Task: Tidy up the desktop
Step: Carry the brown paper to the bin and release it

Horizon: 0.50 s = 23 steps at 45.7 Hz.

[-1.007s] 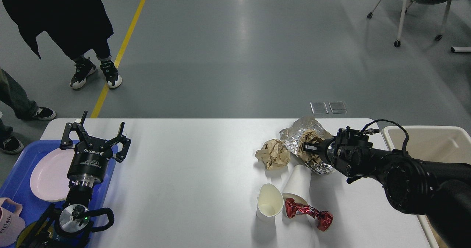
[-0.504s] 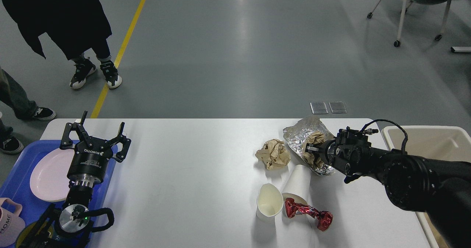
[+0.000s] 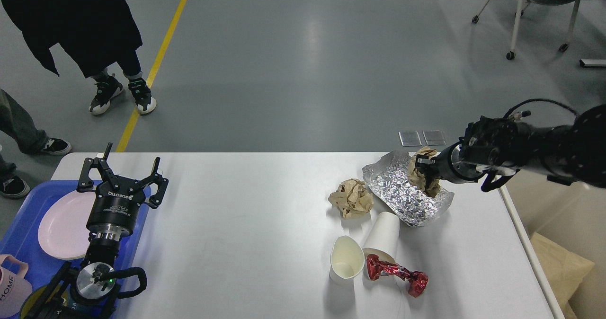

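Jaws of the right gripper (image 3: 423, 166) are pinching a brown paper wad (image 3: 423, 176), now lifting it off the foil sheet (image 3: 407, 193) toward the bin side, clearing the counter (image 3: 246, 224); left gripper (image 3: 124, 167) is idling spread.

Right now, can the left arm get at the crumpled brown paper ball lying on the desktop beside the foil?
Probably not easily. The left gripper hovers open over the blue tray, far across the desktop from the paper ball. Nothing blocks the way; distance is the doubt.
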Available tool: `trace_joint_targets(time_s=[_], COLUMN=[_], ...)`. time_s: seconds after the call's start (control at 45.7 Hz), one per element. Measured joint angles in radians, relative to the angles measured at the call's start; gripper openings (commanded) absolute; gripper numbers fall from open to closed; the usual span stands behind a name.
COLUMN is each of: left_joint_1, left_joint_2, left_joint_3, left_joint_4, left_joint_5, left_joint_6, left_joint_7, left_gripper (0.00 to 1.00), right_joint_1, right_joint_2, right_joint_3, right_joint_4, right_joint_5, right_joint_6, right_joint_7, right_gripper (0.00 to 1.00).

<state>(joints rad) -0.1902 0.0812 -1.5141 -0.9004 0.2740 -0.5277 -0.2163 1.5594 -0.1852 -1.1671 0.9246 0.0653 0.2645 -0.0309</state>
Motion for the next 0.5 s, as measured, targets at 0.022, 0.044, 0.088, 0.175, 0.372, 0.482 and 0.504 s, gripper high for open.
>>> trace_joint_targets(time_s=[0.022, 0.044, 0.088, 0.175, 0.372, 0.482, 0.504], left_joint_1=[0.0, 0.0, 0.0, 0.0, 0.0, 0.0, 0.0], left_joint_2=[0.0, 0.0, 0.0, 0.0, 0.0, 0.0, 0.0], left_joint_3=[0.0, 0.0, 0.0, 0.0, 0.0, 0.0, 0.0], left_joint_4=[0.0, 0.0, 0.0, 0.0, 0.0, 0.0, 0.0], left_joint_5=[0.0, 0.0, 0.0, 0.0, 0.001, 0.001, 0.001], left_joint_6=[0.0, 0.0, 0.0, 0.0, 0.0, 0.0, 0.0], left_joint_7=[0.0, 0.0, 0.0, 0.0, 0.0, 0.0, 0.0], left_gripper=[0.96, 0.96, 0.96, 0.96, 0.96, 0.96, 0.96], right_joint_1=[0.03, 0.067, 0.129, 0.3, 0.646, 0.775, 0.794], right_joint_2=[-0.01, -0.021, -0.035, -0.07, -0.107, -0.118, -0.121], right_joint_3=[-0.002, -0.003, -0.006, -0.014, -0.057, -0.078, -0.081], right_joint_4=[0.024, 0.053, 0.101, 0.238, 0.584, 0.707, 0.724], right_joint_5=[-0.001, -0.002, -0.002, -0.022, -0.088, -0.091, -0.092], right_joint_6=[0.023, 0.054, 0.109, 0.239, 0.305, 0.307, 0.307], right_joint_7=[0.0, 0.0, 0.0, -0.001, -0.007, -0.017, -0.02], right_gripper=[0.0, 0.0, 0.0, 0.0, 0.0, 0.0, 0.0])
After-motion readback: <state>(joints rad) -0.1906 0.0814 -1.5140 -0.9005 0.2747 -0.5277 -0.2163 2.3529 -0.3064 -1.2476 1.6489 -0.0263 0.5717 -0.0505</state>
